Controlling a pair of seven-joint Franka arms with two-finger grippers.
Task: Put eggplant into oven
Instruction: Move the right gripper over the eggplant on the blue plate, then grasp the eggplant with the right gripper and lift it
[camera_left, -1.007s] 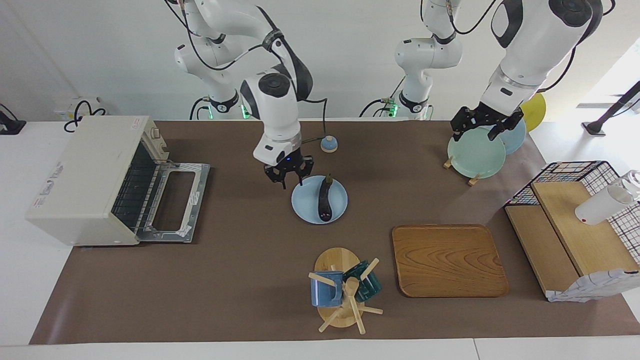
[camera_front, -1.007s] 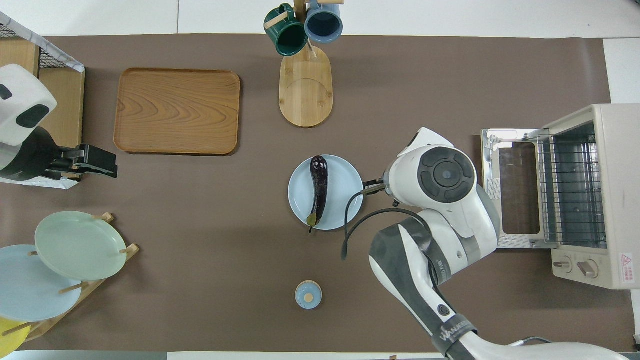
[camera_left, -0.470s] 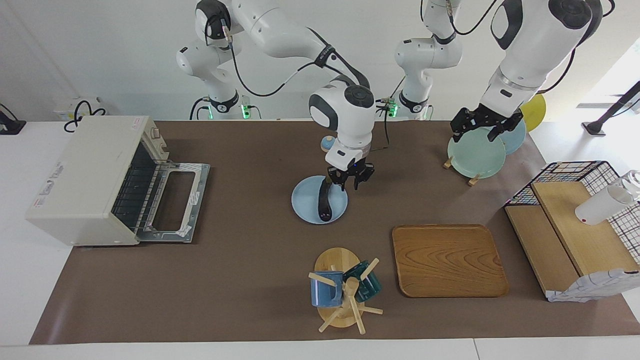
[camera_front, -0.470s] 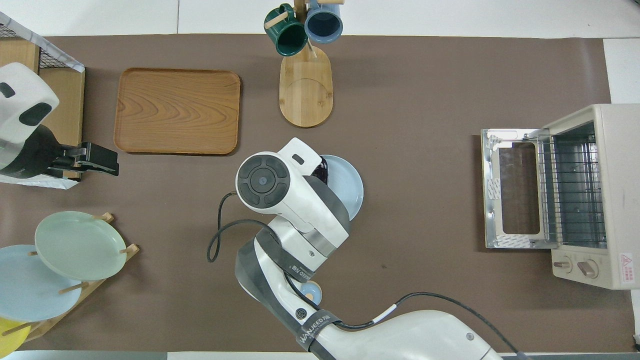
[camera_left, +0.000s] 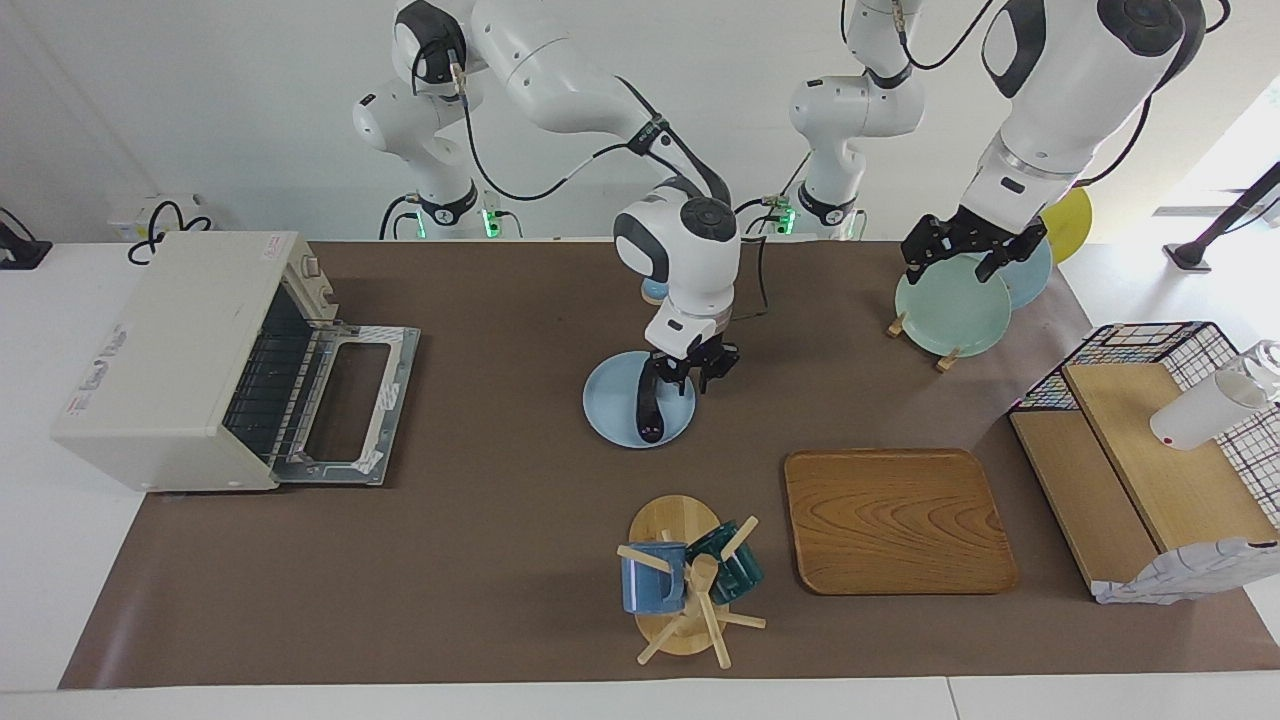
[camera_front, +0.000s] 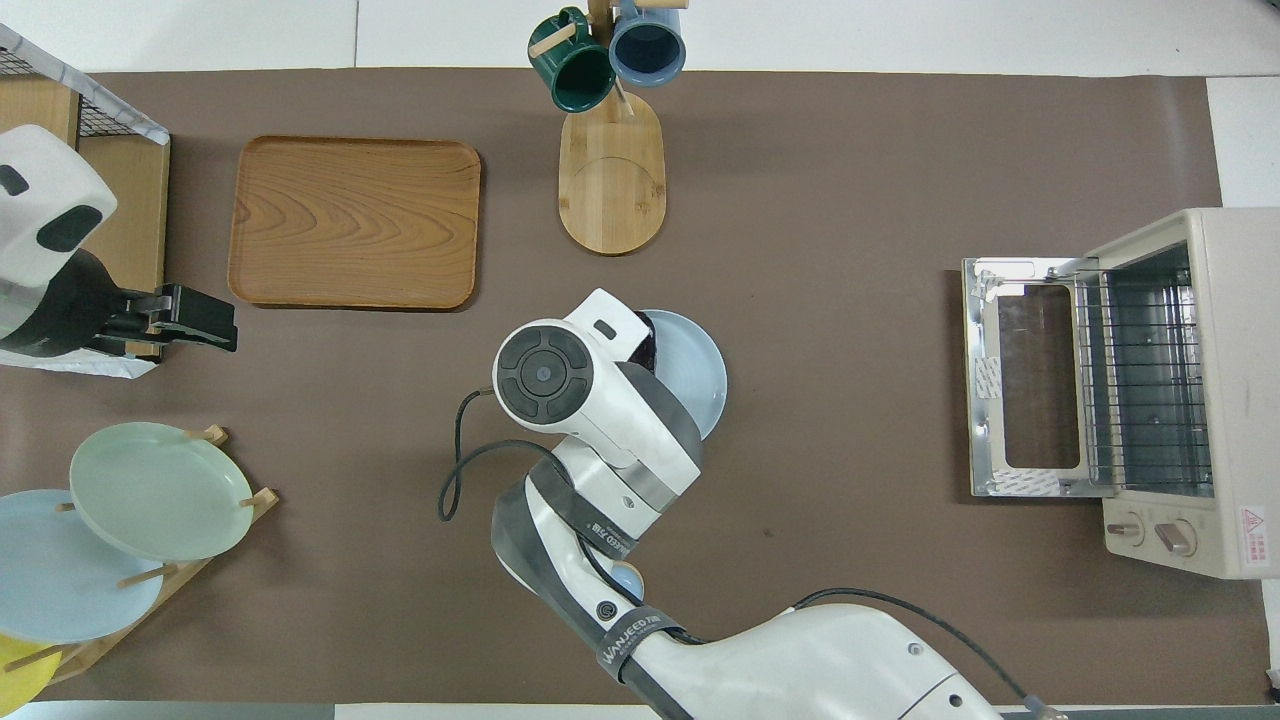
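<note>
Facing view, frame centre: right hand has swung from the plate's oven-side edge to the opposite edge, fingers part open at it; grasp looks imminent. Left hand waits, fingers spread.

A black band around the right arm's forearm, low in the overhead view, carried white capitals that seemed to read "WANJEED". The oven bore a red warning triangle label with print too small to read.
</note>
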